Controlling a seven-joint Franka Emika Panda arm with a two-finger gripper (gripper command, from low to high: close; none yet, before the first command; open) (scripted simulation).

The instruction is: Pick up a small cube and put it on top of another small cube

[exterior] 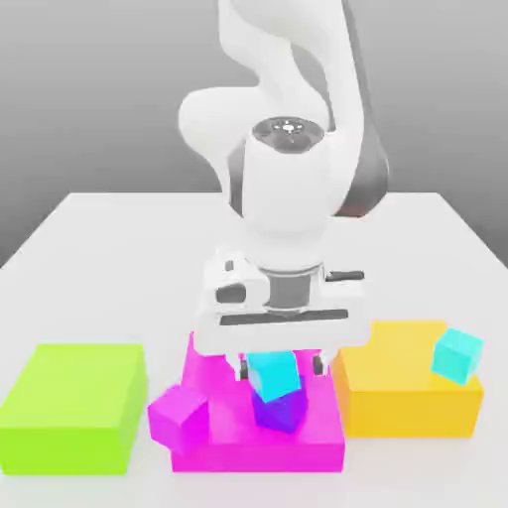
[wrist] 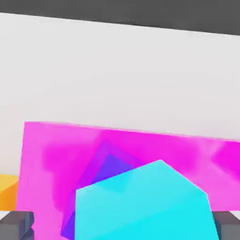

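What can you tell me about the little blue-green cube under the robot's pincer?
The cyan cube is small, plain and smooth, like shiny plastic. It sits tilted, turned cornerwise, on top of a purple cube, which rests on the big flat magenta block. The pincer hangs right above it, with a fingertip on either side, spread apart and not squeezing it.

A white table with a flat matte top fills the lower part of the exterior view. Behind it stands a plain grey backdrop, darker toward the table's far edge. Light is soft and even.
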